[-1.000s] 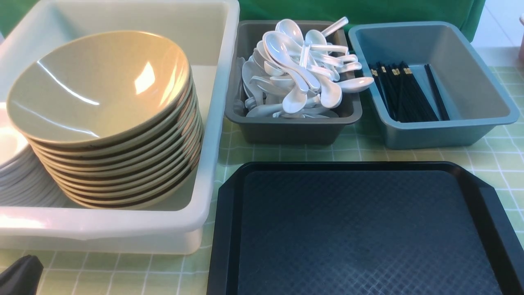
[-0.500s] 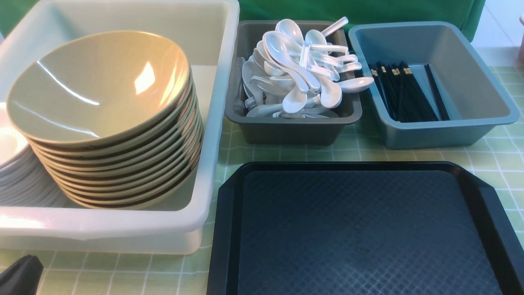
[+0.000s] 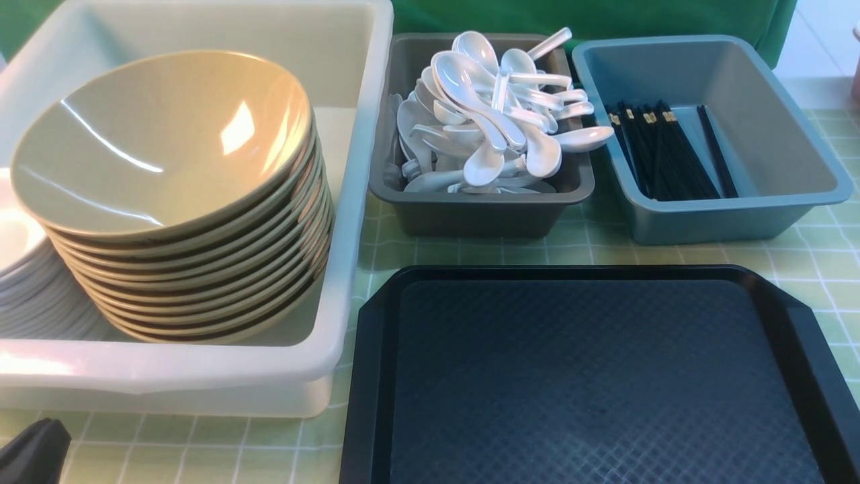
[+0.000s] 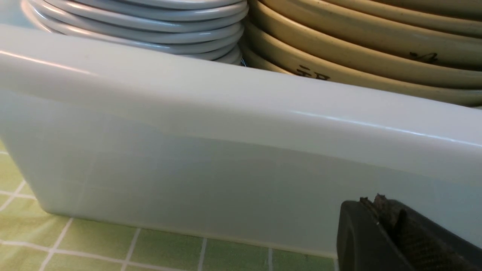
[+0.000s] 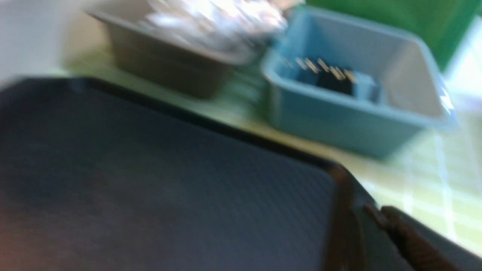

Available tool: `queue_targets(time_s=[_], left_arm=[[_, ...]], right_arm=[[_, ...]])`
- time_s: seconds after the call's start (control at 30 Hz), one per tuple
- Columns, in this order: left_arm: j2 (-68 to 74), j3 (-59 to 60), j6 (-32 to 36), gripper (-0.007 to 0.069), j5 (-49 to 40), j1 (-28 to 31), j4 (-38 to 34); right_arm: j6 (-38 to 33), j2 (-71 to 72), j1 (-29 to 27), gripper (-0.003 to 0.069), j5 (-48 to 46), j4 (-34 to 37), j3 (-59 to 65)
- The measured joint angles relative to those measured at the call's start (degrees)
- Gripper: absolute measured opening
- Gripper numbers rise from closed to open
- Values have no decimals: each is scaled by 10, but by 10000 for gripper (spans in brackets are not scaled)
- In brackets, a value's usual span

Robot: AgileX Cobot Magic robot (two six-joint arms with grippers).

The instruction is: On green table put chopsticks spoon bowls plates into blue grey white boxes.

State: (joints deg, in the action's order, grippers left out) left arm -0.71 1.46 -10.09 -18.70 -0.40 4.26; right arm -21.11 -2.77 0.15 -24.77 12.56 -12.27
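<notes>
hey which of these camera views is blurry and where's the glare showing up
Right wrist view: smeared with motion blur, the spoons reduced to a white streak, the blue box soft-edged. Front view: sharp, with bright glare patches inside the top bowl. Left wrist view: sharp, thin highlight streaks along the white box rim.

Behind the surface we see a dark green backdrop (image 3: 605,17), possibly cloth. At the far right lies a bright, pale floor (image 3: 816,47), washed in light.
</notes>
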Motion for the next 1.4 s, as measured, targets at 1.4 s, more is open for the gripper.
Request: queue_targets(time_s=[1.4], left_arm=[[0,0,2,-2,1,0,-1]], right_arm=[[195,34,-75,83,94,-160,127]])
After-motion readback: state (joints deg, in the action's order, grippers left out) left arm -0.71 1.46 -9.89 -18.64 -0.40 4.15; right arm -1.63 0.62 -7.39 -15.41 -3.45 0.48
